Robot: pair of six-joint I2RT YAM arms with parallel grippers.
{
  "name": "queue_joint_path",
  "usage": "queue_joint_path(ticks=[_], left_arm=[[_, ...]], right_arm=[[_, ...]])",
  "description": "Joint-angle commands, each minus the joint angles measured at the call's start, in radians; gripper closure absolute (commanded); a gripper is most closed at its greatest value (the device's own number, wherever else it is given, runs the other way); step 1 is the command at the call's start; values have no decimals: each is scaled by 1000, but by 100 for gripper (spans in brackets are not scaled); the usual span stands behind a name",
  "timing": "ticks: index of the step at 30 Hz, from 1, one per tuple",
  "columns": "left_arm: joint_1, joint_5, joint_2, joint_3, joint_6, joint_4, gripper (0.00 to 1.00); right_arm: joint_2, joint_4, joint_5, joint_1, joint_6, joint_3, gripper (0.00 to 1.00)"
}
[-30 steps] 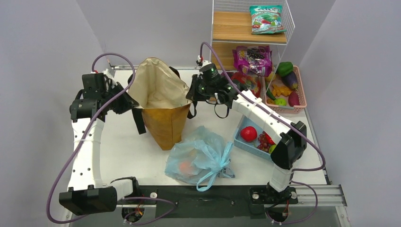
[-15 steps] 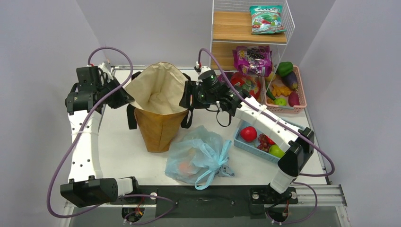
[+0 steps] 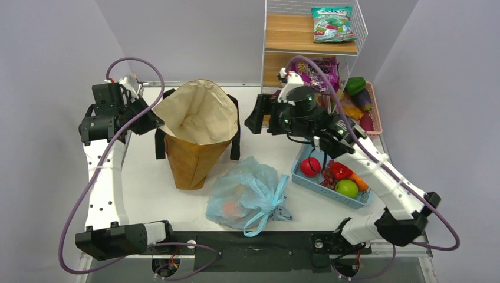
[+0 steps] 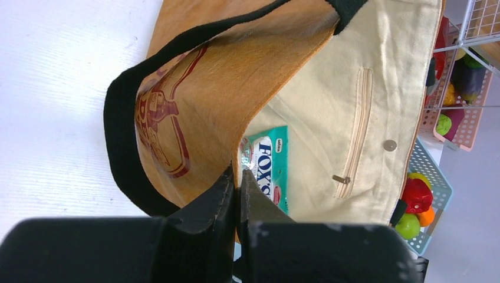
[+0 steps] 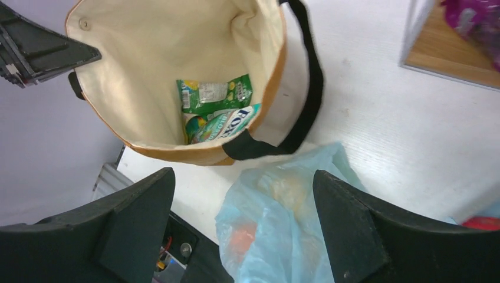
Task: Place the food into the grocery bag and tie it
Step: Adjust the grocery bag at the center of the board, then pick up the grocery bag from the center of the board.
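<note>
- Grocery bag lies on desk, front centre, just right of the tote's base; its handles are knotted on its right side.
- Food shows through the blue plastic as an orange blob; other pieces are too blurred to name.
- Left claw is pressed together, pinching the left rim of the tote, which stands upright with its mouth open.
- Right claw is spread wide with nothing between its fingers, up beside the tote's right rim and clear of it.
- Snack packets lie at the tote's bottom.
- Blue basket of fruit sits right of the bag.
</note>
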Motion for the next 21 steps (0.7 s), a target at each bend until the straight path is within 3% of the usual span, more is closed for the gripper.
queue_joint_path(ticks=[1,8,12,21], left_arm=[[13,-7,-37,-18,2,62,100],[13,23,-48,-76,-26,123,100],[14,36,-42,-73,-34,140,100],[15,67,-47,-69,-45,153,100]], right_arm=[[-157,-102,167,-6,55,-88,17],[-439,-114,239,-2,282,-387,17],[-609,-120,302,0,544,-544,14],[-708,-171,210,76,744,-656,9]])
